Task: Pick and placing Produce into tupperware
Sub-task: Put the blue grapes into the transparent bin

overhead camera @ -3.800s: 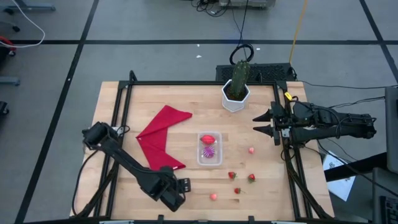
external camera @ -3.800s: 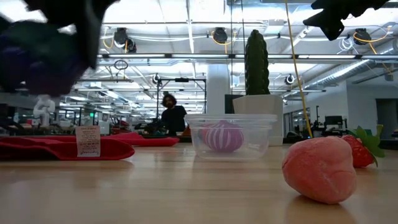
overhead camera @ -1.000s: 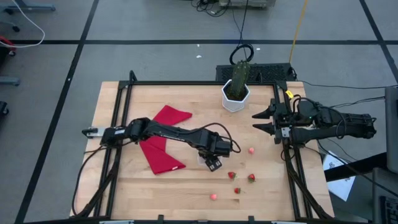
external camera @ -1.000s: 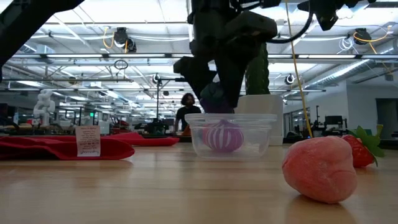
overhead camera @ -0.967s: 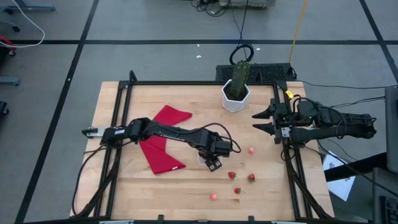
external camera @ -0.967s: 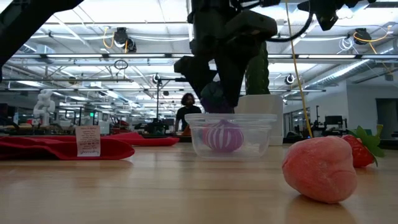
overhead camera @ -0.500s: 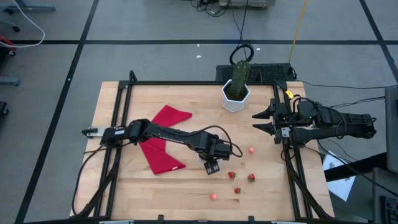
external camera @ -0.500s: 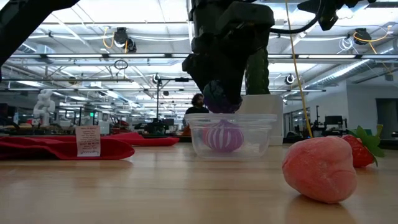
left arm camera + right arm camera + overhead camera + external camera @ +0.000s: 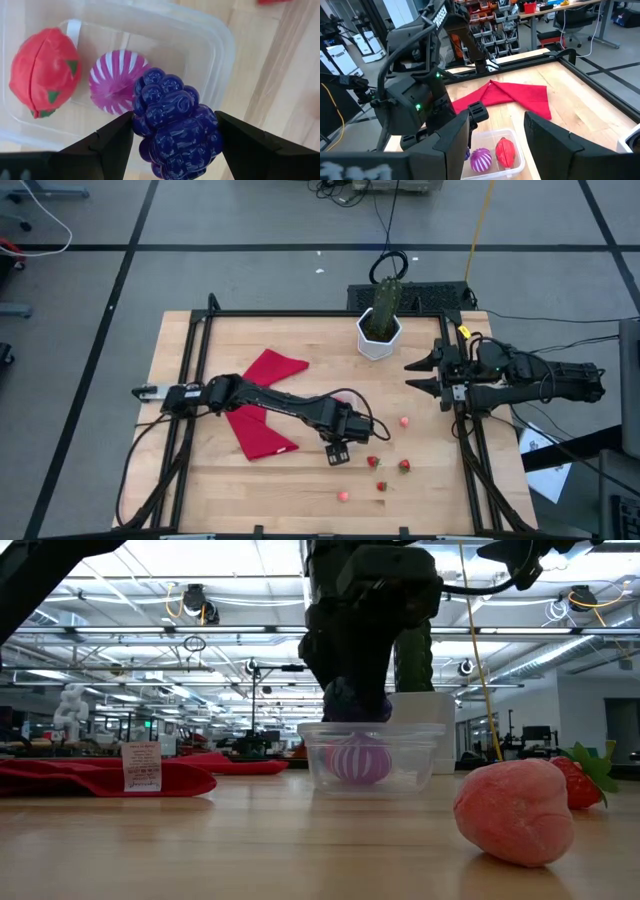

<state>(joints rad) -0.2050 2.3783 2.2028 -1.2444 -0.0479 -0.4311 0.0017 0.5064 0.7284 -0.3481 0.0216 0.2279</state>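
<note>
Left wrist view: our left tool [image 9: 172, 137] grips purple grapes [image 9: 173, 122] over the tupperware [image 9: 220, 55] rim. Our right tool [image 9: 424, 377] waits open at the desk's right edge.

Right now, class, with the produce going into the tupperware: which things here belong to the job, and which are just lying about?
Part of the job:
- tupperware
- purple berry, held by the left gripper
- red fruit and striped pink piece, already inside
- loose pink strawberry

Lying about:
- red cloth
- cactus in white pot
</note>
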